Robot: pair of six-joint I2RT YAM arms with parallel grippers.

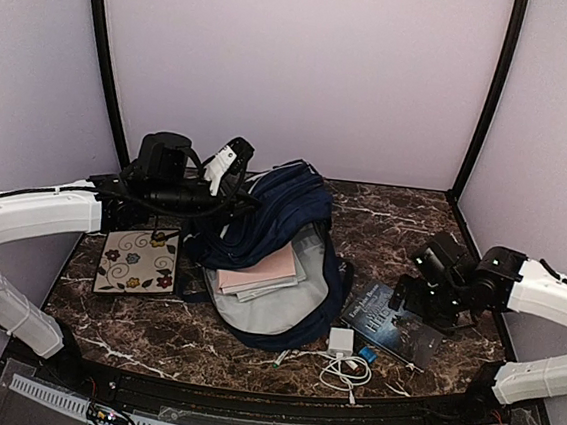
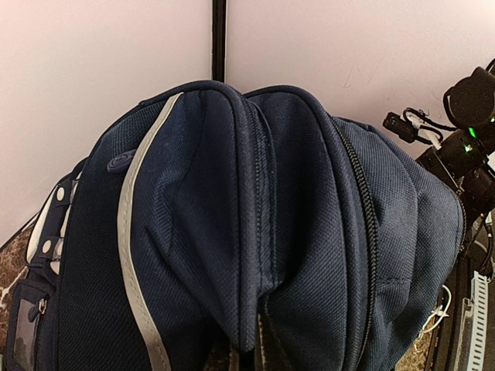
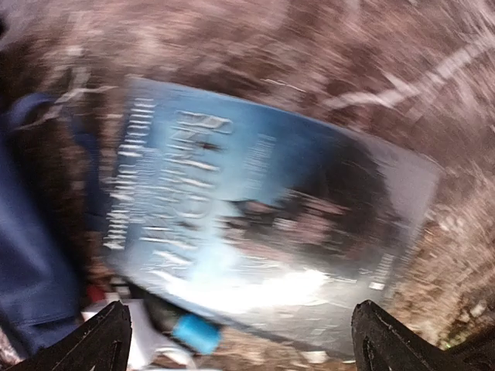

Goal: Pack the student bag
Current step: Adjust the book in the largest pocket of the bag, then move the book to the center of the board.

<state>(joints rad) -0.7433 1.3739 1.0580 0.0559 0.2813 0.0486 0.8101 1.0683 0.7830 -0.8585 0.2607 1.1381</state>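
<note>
The student bag (image 1: 281, 212) lies open in the middle of the table, navy with a grey lining (image 1: 284, 308). Pink and white books (image 1: 258, 270) rest inside it. My left gripper (image 1: 225, 166) is shut on the bag's upper flap and holds it raised. In the left wrist view the navy fabric (image 2: 255, 216) fills the frame, pinched at the bottom edge by my left gripper (image 2: 247, 357). My right gripper (image 1: 423, 286) hangs open over a dark blue-covered book (image 1: 400, 322). The right wrist view is blurred, showing that book (image 3: 263, 209) beyond the wide-spread right gripper (image 3: 241, 340), which holds nothing.
A floral-patterned notebook (image 1: 138, 261) lies to the left of the bag. A white charger (image 1: 341, 341) with its coiled cable (image 1: 349, 372) and a small blue item (image 1: 367, 354) sit near the front edge beside the book. Walls close in the back and sides.
</note>
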